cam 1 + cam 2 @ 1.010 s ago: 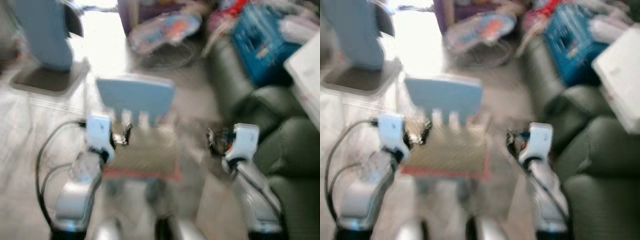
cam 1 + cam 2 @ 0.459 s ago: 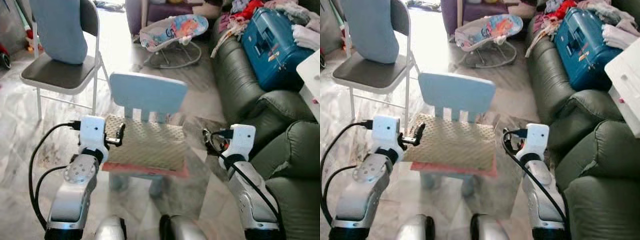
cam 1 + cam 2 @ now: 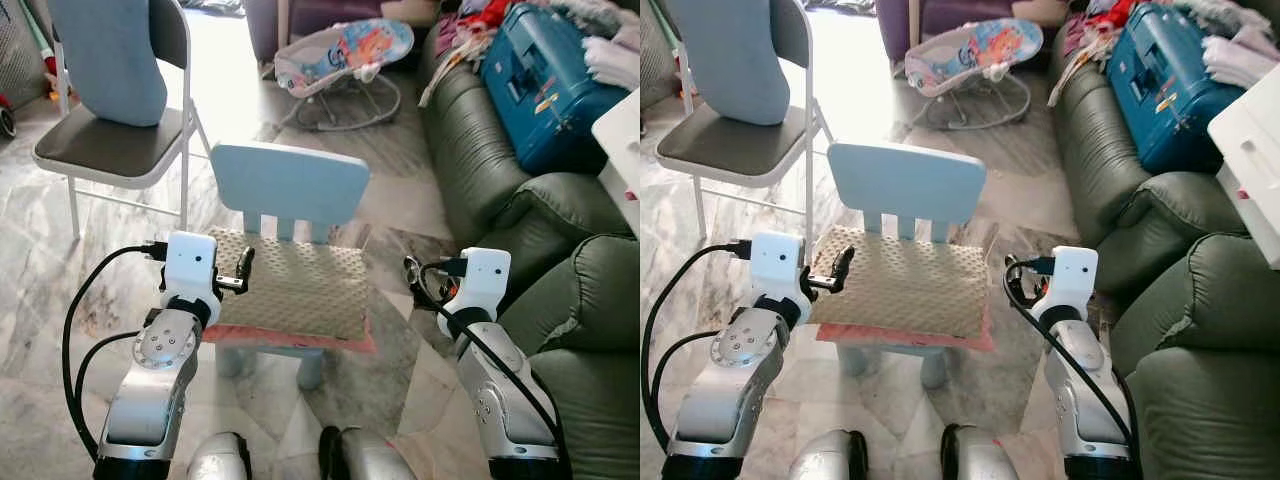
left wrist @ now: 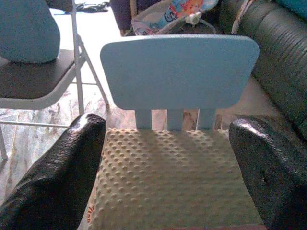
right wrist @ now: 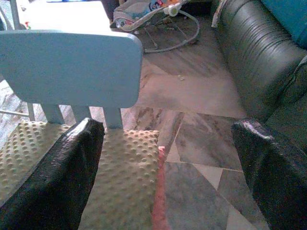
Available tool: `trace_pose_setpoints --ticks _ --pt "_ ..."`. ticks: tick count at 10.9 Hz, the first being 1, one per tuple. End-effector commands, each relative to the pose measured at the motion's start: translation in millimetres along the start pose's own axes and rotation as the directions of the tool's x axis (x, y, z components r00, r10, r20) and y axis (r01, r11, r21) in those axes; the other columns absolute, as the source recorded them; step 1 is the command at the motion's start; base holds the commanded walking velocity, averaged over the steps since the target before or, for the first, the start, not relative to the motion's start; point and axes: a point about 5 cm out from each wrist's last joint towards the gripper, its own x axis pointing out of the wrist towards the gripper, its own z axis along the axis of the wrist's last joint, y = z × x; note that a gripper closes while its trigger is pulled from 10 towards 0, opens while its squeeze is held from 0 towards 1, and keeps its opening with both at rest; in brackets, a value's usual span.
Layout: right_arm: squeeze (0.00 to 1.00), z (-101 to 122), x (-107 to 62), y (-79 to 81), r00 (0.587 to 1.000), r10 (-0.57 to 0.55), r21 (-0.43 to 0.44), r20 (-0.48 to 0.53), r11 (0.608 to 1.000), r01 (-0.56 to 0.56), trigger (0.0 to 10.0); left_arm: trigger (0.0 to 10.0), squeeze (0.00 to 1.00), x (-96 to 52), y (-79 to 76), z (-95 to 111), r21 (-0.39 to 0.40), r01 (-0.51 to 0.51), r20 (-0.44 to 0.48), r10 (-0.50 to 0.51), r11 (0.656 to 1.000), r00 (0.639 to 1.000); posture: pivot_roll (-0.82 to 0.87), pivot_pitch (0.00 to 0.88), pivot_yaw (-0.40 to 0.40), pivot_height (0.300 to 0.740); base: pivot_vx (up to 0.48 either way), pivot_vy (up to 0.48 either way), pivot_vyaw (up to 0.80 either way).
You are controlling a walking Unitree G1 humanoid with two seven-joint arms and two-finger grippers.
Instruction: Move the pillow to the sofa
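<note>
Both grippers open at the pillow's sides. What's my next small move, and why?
Probably bring both inward to clamp the pillow. It lies flat on the small blue chair, the left gripper at its left edge, the right gripper apart from its right edge.

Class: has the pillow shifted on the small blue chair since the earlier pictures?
No. The pillow lies on the blue chair seat, below its backrest, as before.
</note>
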Motion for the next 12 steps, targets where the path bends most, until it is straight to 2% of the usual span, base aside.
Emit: trace_pose_setpoints --ticks 1,4,7,10,12 --pt "0.00 3.1 -0.9 -2.6 1.000 -0.004 0.005 0.018 1.000 0.003 10.0 10.0 0.00 -1.6 -0.9 -4.5 0.011 -0.001 -0.013 0.001 1.000 1.000 -0.05 0.129 -0.077 0.740 0.000 0.000 0.00" --pt "0.00 1.9 -1.6 -1.8 1.000 0.004 0.009 0.012 1.000 -0.004 10.0 10.0 0.00 -5.7 6.4 -8.5 0.025 -0.030 -0.022 0.031 0.999 0.999 -0.05 0.135 -0.080 0.690 0.000 0.000 0.00" --pt "0.00 2.6 0.5 -0.9 1.000 0.005 0.008 0.016 1.000 -0.005 10.0 10.0 0.00 -2.7 7.6 -7.3 0.049 -0.078 -0.017 0.079 0.996 0.997 -0.05 0.131 -0.081 0.635 0.000 0.000 0.00" --pt "0.00 1.1 0.3 -1.7 1.000 0.002 0.013 0.014 1.000 -0.002 10.0 10.0 0.00 -2.5 11.8 -7.2 0.053 -0.105 -0.013 0.106 0.993 0.994 -0.05 0.122 -0.077 0.625 0.000 0.000 0.00" --pt "0.00 -0.2 1.0 1.1 1.000 0.014 0.017 0.009 1.000 -0.014 10.0 10.0 0.00 -2.3 12.0 -8.7 0.091 -0.124 -0.018 0.126 0.988 0.992 -0.05 0.116 -0.077 0.625 0.000 0.000 0.00"
